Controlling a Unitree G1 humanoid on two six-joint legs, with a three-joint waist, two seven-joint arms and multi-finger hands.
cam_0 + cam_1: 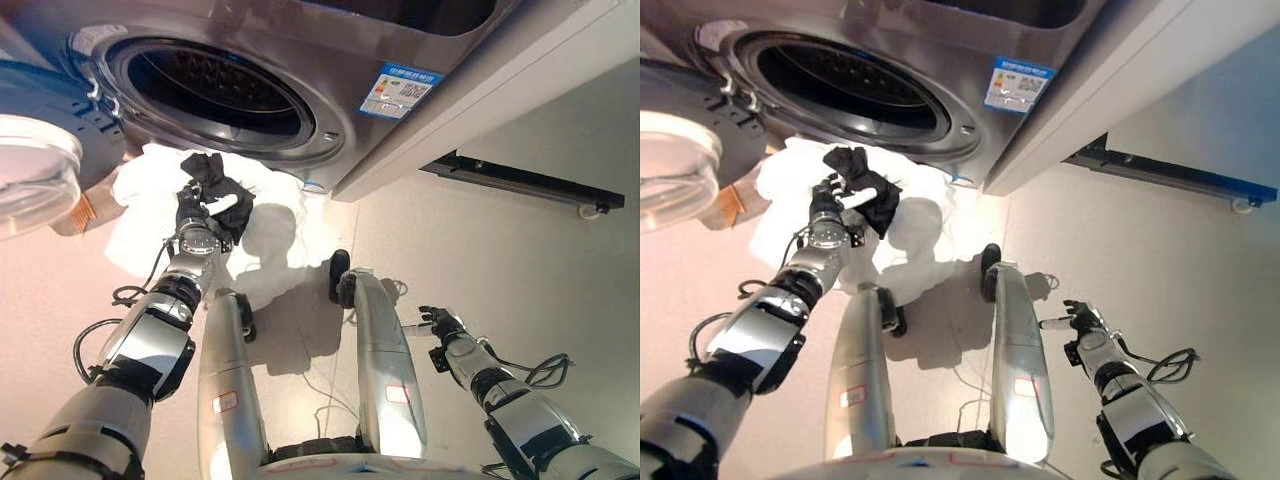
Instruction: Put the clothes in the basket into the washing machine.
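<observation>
A silver washing machine [420, 60] fills the top of the view, its round drum opening [215, 90] uncovered and dark inside. Its glass door [35, 170] hangs open at the left. Below the opening a white heap of cloth [270, 235] lies on the floor; I cannot make out a basket around it. My left hand [200, 215] is over this heap, fingers curled on a black garment [225, 185] just below the drum's rim. My right hand [440, 325] hangs low at the right with relaxed fingers, holding nothing.
A black rail with a small white wheel [590, 210] runs along the floor at the right, beside the machine's side panel. A brown object [80, 210] shows under the open door. Pale floor lies between the machine and my right hand.
</observation>
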